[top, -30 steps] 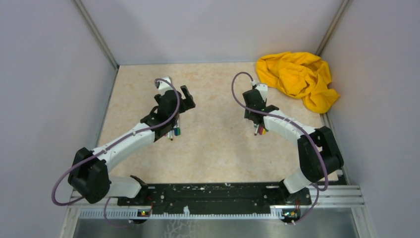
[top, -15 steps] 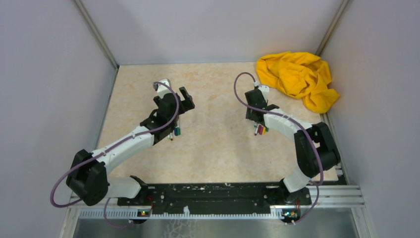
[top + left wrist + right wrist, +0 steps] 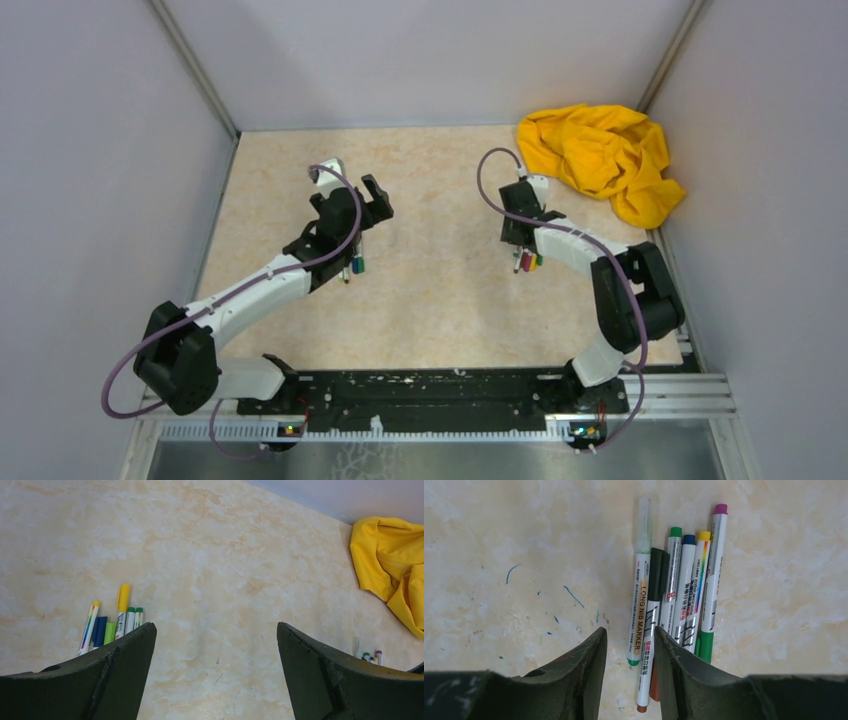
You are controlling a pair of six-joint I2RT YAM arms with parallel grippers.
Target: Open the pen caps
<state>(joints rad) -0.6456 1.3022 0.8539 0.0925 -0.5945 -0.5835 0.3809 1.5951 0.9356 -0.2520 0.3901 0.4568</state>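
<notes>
Directly ahead of the right gripper (image 3: 630,640), a row of slim grey-white marker barrels (image 3: 684,595) lies flat on the beige marbled tabletop (image 3: 524,555). Their long axes run away from it, with the small coloured plastic pen caps (image 3: 689,539) at the far ends. This arm points downward, jaws narrowly apart, the leftmost barrel's near end showing in the gap. The left gripper (image 3: 216,630) hangs wide, a second cluster of capped markers (image 3: 120,622) to its left.

Pen caps (image 3: 675,531) — green, blue, yellow, purple — on side-by-side pens (image 3: 684,595), flat.
</notes>
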